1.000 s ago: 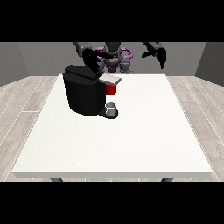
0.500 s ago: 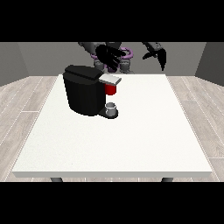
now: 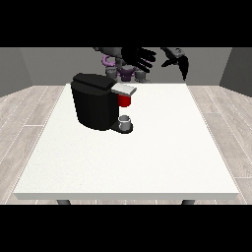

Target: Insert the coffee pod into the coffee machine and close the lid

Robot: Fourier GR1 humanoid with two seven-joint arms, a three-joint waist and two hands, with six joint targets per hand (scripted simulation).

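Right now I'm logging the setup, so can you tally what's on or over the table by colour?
Black: 3, the coffee machine, the hand at the view's left, the hand at the view's right
Red: 1, a red thing at the machine
Grey: 1, a grey thing on the machine's base
White: 1, the table
Total: 6

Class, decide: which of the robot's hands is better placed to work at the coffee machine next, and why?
Probably its right, the hand at the view's left: fingers spread, it hovers just behind the coffee machine. The hand at the view's right hangs farther off.
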